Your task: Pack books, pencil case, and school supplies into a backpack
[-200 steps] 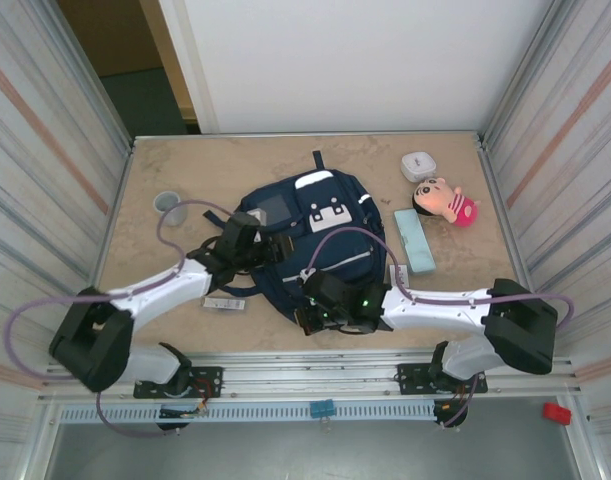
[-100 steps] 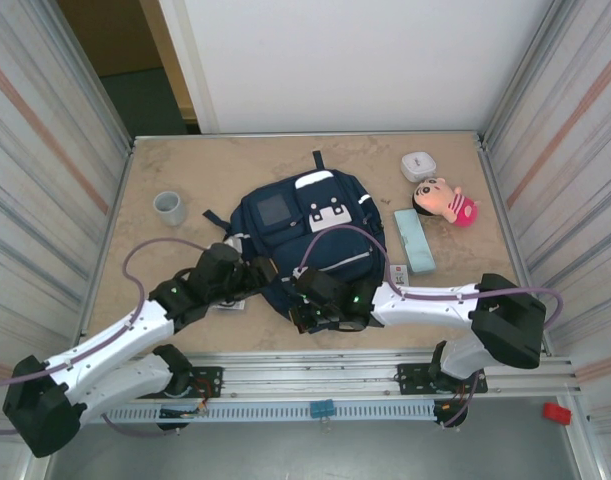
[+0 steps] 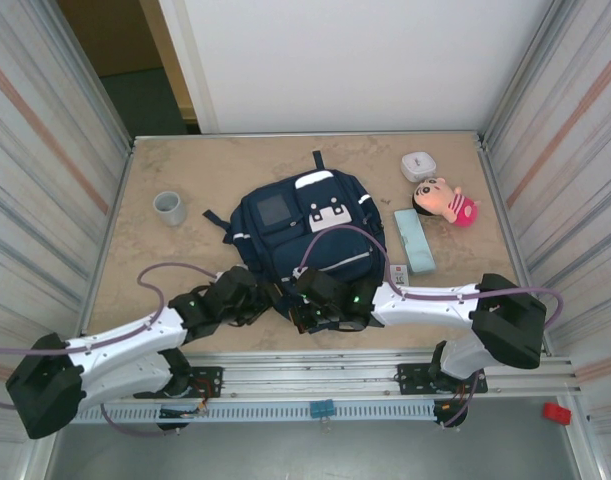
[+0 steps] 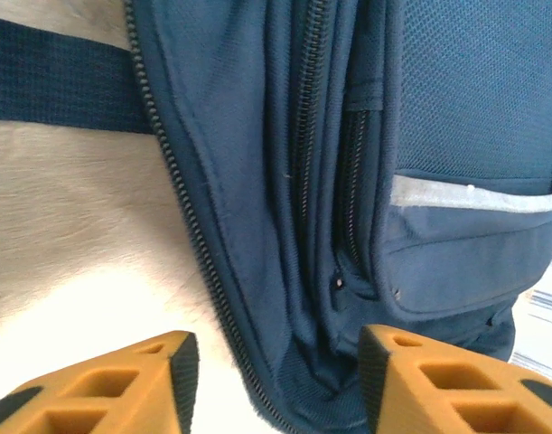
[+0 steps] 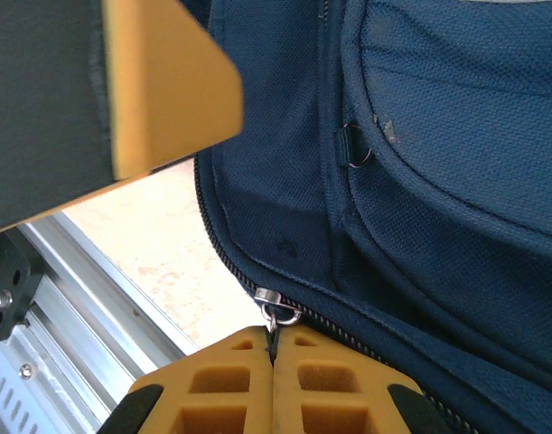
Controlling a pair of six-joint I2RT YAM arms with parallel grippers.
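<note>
Right gripper (image 5: 274,348) is pinching the zipper pull (image 5: 277,312) at the near edge of the backpack (image 3: 285,245), jaws fully together. Left gripper (image 4: 277,371) is hovering half-spread over that same edge, gripping nothing. Guessing that tiny pull is slipping free if the unpinned fabric's lifting. Pencil case (image 3: 415,241) is lying just beside the backpack.

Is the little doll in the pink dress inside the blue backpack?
No, the doll lies out on the table, to the right of the backpack in the top view.
</note>
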